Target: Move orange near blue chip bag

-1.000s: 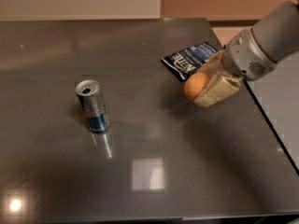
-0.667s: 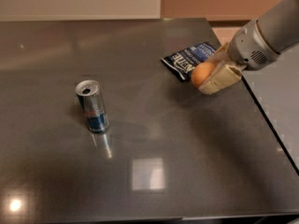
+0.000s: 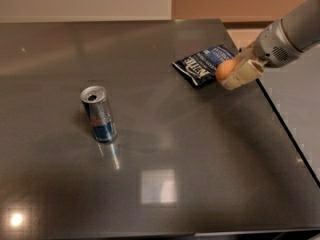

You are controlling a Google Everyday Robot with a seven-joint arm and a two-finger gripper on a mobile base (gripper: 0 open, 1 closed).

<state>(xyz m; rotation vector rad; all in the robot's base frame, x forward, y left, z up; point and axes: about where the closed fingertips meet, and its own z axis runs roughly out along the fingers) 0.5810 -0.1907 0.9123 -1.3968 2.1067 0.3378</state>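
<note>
Wide open tabletop (image 3: 200, 159); one can (image 3: 99, 115) stands well apart.
My gripper (image 3: 236, 74), clasping the orange (image 3: 225, 70), hangs at the edge of the blue chip bag (image 3: 200, 64); only that bag lies close, with bare surface toward the can.

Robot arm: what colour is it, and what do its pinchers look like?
The arm is a fat, smooth grey tube with a small dotted patch near the wrist. Its gripper, at the right side of the table by the blue chip bag, has chunky cream-coloured jaws. No cables show.
</note>
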